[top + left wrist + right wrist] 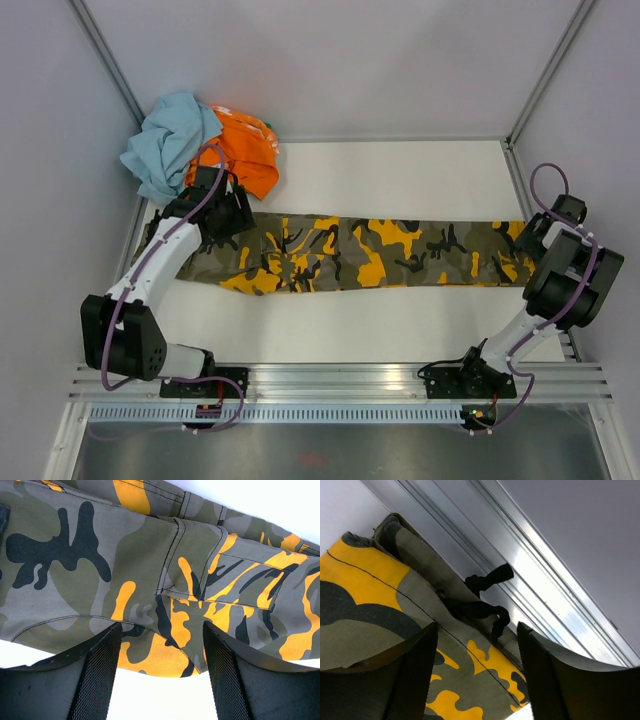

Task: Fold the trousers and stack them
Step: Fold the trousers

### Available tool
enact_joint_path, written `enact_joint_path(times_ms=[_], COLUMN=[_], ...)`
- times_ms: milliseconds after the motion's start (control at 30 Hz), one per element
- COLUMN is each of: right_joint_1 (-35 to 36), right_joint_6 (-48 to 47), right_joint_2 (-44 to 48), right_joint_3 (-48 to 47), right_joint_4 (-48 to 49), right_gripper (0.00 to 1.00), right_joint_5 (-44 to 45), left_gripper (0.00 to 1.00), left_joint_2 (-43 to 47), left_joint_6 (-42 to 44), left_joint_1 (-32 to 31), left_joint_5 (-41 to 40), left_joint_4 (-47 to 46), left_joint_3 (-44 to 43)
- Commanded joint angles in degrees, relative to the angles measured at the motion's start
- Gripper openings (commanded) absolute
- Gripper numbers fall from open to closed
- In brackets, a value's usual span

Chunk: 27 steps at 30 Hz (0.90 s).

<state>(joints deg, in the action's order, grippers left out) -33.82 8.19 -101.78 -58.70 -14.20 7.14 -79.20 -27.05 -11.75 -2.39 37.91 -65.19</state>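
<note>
The camouflage trousers (370,252) lie stretched flat across the table, left to right, in olive, black, grey and orange-yellow. My left gripper (222,215) is over their left end. In the left wrist view it (161,626) stands open, the trousers' (150,555) near hem lying between its fingertips, with a pocket flap beyond. My right gripper (535,238) is at the right end. In the right wrist view it (476,627) is open over the cloth (380,615), nothing pinched, and a black drawstring (482,609) lies just ahead of the tips.
A light blue garment (170,142) and an orange one (245,150) are heaped at the back left corner. Grey walls enclose the table, and an aluminium rail (545,580) runs along its right edge, close to the trousers' end.
</note>
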Motion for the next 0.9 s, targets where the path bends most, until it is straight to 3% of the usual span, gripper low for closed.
enact_joint_path(times_ms=[0, 67, 167, 267, 333, 533, 633, 867], right_joint_1=[0.07, 0.07, -0.01, -0.01, -0.01, 0.77, 4.63, 26.31], right_joint_6=[-0.01, 0.08, -0.01, -0.1, -0.01, 0.16, -0.1, 1.12], right_joint_2=[-2.55, -2.55, -2.11, -2.02, -1.5, 4.47, 8.95, 17.3], right_joint_3=[-1.07, -1.07, -0.98, -1.07, -1.16, -1.86, -2.65, -5.64], right_joint_4=[0.31, 0.31, 0.22, -0.04, -0.39, -2.59, -3.91, -8.39], right_gripper=[0.69, 0.63, 0.28, 0.15, 0.02, 0.0, 0.0, 0.0], right_joint_5=[0.86, 0.95, 0.95, 0.69, 0.16, -1.68, -2.39, 2.35], left_gripper=[0.71, 0.71, 0.71, 0.71, 0.71, 0.71, 0.71, 0.71], left_joint_2=[-0.52, -0.52, -0.43, -0.52, -0.52, 0.53, 1.94, 7.12], left_joint_6=[1.65, 1.65, 1.82, 2.17, 2.17, 2.53, 1.22, -1.52], left_joint_1=[0.15, 0.15, 0.15, 0.23, 0.23, 0.41, 0.93, 8.84], left_joint_5=[0.2, -0.07, -0.77, -1.12, -1.21, -1.12, -0.86, 6.26], left_joint_4=[-0.47, -0.38, -0.21, -0.03, 0.14, 0.67, 0.94, 0.32], left_joint_3=[-2.14, -2.14, -2.22, -2.14, -2.4, -3.45, -4.07, -2.58])
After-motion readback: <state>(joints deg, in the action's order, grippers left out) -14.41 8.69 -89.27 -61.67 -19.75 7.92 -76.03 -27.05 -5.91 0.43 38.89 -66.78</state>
